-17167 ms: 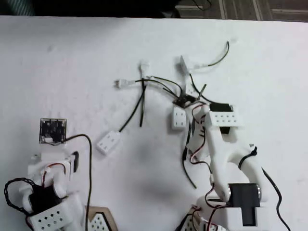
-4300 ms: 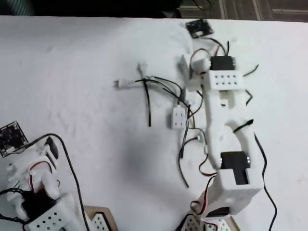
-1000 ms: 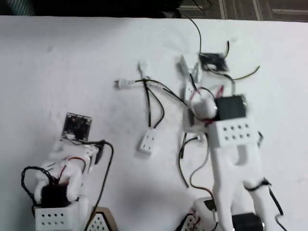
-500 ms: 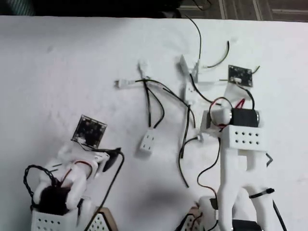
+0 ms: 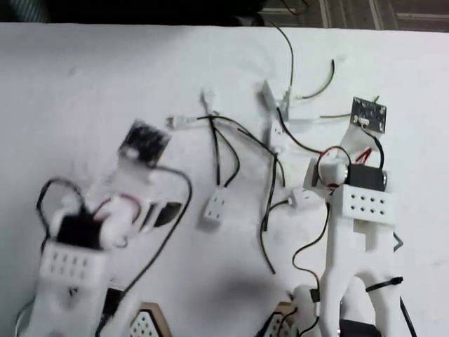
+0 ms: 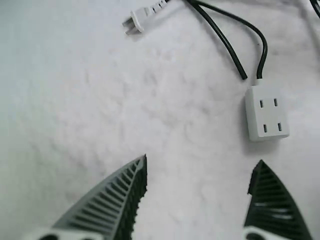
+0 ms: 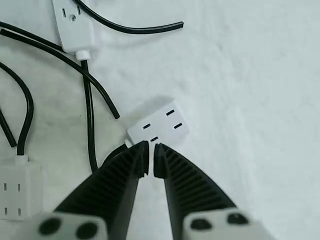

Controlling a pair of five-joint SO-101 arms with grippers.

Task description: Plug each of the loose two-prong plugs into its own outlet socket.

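Note:
Loose white two-prong plugs lie at the back, one pointing left and one beyond it. A white outlet socket on a black cord lies mid-table. In the left wrist view it lies just ahead of my left gripper, which hovers open with nothing between its fingers; the plug lies farther off. My right gripper is shut, its tips closed on nothing just over the near edge of a second socket. That socket lies beside the right arm.
A third socket and tangled black cords lie between the arms toward the back. More white connectors sit at the back centre. The white table has bare room at the left and far right.
My left arm has swung forward and right toward the middle socket. My right arm has drawn back to the right, and the second socket has stayed where it was.

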